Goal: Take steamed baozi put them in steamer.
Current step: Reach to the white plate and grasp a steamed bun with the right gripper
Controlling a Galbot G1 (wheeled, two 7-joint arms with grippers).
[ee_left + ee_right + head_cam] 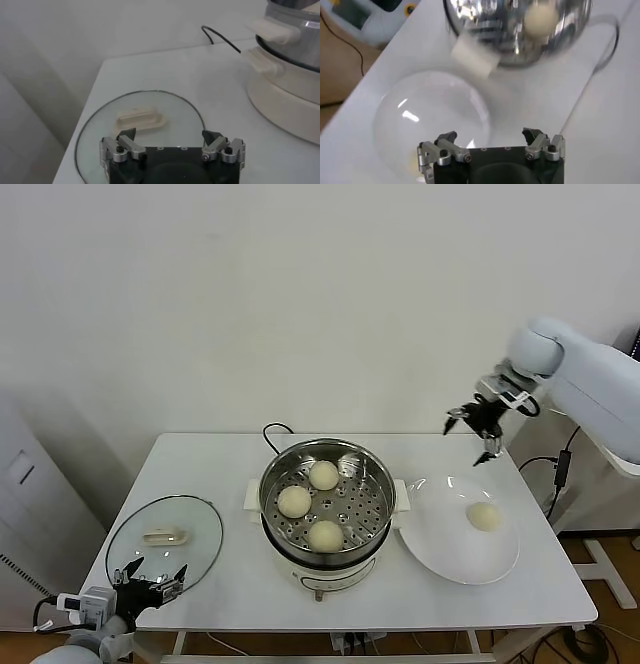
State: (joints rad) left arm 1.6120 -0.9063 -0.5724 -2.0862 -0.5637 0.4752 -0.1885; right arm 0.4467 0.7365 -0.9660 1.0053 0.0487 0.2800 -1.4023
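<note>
Closest to me, my left gripper (pixel 150 582) hangs at the near left corner of the white rectangular tabletop (pixel 230 584), its fingers spread wide and empty. It sits just over the near rim of the round clear glass lid with a pale handle (pixel 165 536), which lies flat on the tabletop's left side; the left wrist view shows both fingertips parted over the glass with nothing between them.

Further in, at the middle of the tabletop, stands the round shiny stainless-steel steamer on its white base (pixel 325 504), side handles out to left and right. Three smooth, pale cream-white steamed baozi rest on its perforated steel tray: one toward the near side (pixel 325 534), one toward the left (pixel 294 500), one toward the far side (pixel 323 474), each apart from the others. A black cord (pixel 272 436) trails off behind the pot toward the far edge.

On the right side of the tabletop, the flat round white plate (pixel 440 534) lies just beside the steamer's right handle. A fourth baozi (pixel 483 516) sits on it, toward its right half.

Farthest off, my right gripper (pixel 478 429) hovers in the air above the far right corner of the tabletop, beyond the plate, fingers spread apart and holding nothing.
</note>
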